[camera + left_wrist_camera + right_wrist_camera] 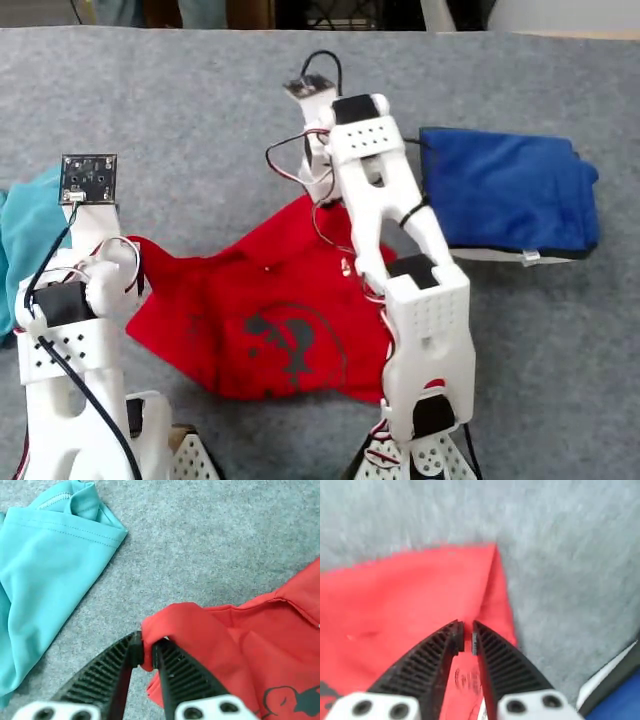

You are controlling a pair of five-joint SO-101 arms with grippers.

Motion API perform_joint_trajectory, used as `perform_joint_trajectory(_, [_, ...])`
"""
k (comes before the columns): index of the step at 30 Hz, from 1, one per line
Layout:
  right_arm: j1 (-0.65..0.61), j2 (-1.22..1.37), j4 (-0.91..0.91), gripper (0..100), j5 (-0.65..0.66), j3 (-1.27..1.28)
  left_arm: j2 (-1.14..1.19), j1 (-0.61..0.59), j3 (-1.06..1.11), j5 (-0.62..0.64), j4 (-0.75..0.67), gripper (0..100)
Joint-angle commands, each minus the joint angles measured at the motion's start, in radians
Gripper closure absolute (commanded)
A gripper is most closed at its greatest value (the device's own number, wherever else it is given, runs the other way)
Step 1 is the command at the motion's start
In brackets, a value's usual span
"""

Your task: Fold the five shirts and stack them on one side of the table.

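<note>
A spread shirt [270, 320] lay at the middle of the bench [180, 110]. A folded shirt [510, 190] lay to its right and further back; a third shirt [25, 240] lay at the left edge.

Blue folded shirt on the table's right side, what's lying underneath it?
A thin white fabric edge peeks out along the near side of the folded blue cloth shirt, resting on the grey felt tabletop. Whatever else is stacked beneath is covered.
</note>
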Motion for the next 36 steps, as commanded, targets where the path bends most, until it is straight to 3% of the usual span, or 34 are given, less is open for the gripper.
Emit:
perform_joint_trajectory(1, [-0.041, -0.018, -0.097, 95.9, -0.011, -0.05, -0.008, -0.001, -0.005, 0.006, 0.002, 97])
perform_joint_trajectory(8, [-0.101, 0.054, -0.23, 95.6, -0.008, -0.059, -0.008, -0.001, -0.007, 0.002, 0.002, 97])
perform_joint_trajectory(11, [-0.098, 0.062, -0.123, 93.8, -0.008, -0.059, -0.008, -0.001, -0.005, 0.002, 0.003, 97])
perform_joint_trajectory(15, [-0.089, 0.054, 0.072, 80.9, -0.002, -0.076, -0.006, -0.001, -0.005, 0.002, 0.003, 97])
perform_joint_trajectory(18, [-0.043, 0.05, 0.089, 76.1, 0.023, -0.091, -0.002, -0.001, -0.005, 0.002, 0.0, 97])
perform_joint_trajectory(24, [-0.029, 0.056, 0.169, 79.9, 0.043, -0.104, 0.0, -0.001, -0.005, 0.002, -0.002, 97])
perform_joint_trajectory(28, [-0.031, 0.056, 0.103, 85.0, 0.046, -0.03, 0.0, -0.001, -0.005, 0.002, -0.003, 97])
perform_joint_trajectory(32, [-0.034, 0.056, 0.026, 96.3, 0.0, 0.015, 0.0, -0.001, -0.005, 0.005, -0.005, 97])
perform_joint_trajectory(36, [-0.025, 0.056, 0.02, 97.2, -0.003, 0.035, -0.003, -0.001, -0.005, 0.005, 0.002, 97])
